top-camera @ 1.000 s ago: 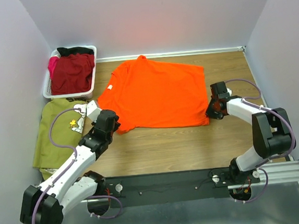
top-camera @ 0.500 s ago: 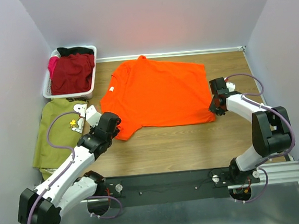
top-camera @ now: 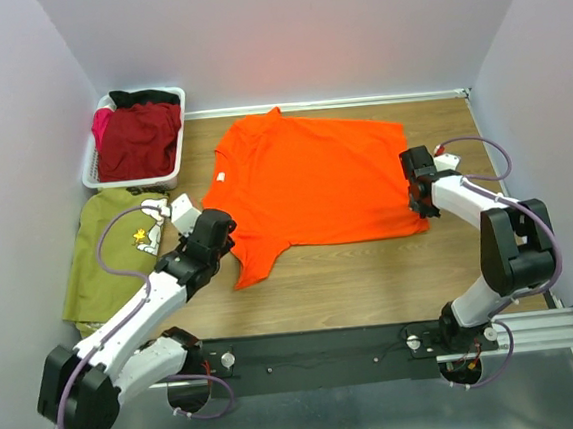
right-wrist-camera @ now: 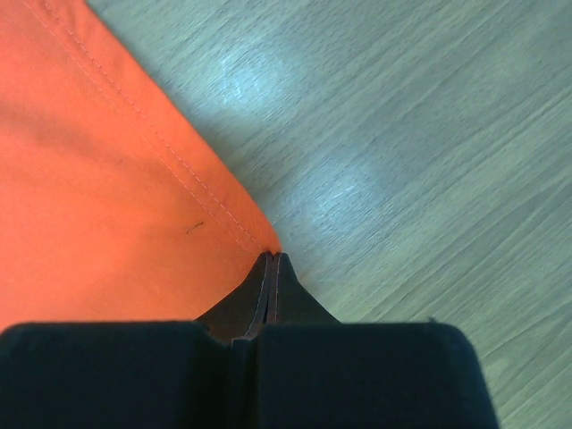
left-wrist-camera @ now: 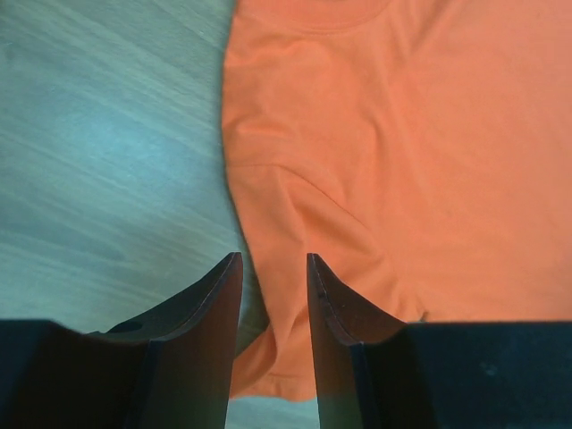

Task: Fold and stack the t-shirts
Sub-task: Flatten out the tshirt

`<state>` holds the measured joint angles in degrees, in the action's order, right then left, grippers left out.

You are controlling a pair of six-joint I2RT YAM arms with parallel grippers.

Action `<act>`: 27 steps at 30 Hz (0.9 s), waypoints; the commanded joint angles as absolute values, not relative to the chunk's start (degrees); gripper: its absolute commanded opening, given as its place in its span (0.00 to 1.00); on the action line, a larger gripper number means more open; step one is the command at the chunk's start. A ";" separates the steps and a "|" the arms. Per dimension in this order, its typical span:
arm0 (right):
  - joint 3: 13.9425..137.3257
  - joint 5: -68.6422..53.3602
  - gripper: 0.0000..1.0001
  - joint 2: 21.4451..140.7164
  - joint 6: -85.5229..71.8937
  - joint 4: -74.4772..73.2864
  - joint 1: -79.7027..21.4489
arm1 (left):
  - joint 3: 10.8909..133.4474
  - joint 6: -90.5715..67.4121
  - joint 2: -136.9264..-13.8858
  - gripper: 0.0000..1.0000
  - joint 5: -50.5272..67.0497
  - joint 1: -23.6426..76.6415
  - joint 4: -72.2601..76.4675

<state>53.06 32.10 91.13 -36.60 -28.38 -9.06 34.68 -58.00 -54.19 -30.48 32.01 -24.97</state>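
One orange t-shirt [top-camera: 314, 182], one olive [top-camera: 104, 255], one dark red [top-camera: 140, 142], one basket [top-camera: 133, 182].

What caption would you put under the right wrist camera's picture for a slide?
The right gripper, shut tight, pinches the very corner of the orange t-shirt on the wooden table.

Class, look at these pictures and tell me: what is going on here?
Two robot arms are working on an orange t-shirt spread flat on the wooden table. The right gripper is shut on its hem corner, while the left gripper hovers open over a sleeve. An olive green shirt lies at the left, and a dark red shirt sits in the white basket. No fold is made in the orange t-shirt yet.
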 commanded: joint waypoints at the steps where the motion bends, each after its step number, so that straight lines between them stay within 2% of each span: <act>1: 54.32 36.13 0.01 92.20 -38.06 -30.24 -8.96 | 35.41 -53.27 -64.39 0.44 -28.04 32.17 -12.84; 10: 54.58 35.77 0.01 91.85 -37.53 -30.23 -8.00 | 43.67 -51.42 -83.91 0.45 -29.53 28.49 -8.00; 18: 54.31 35.33 0.01 90.97 -37.44 -30.23 -4.58 | 45.96 -47.90 -90.44 0.44 -25.67 19.43 -8.17; 27: 58.35 33.49 0.01 94.39 -37.44 -30.32 -2.55 | 53.43 -45.97 -95.71 0.44 -21.54 17.75 -9.58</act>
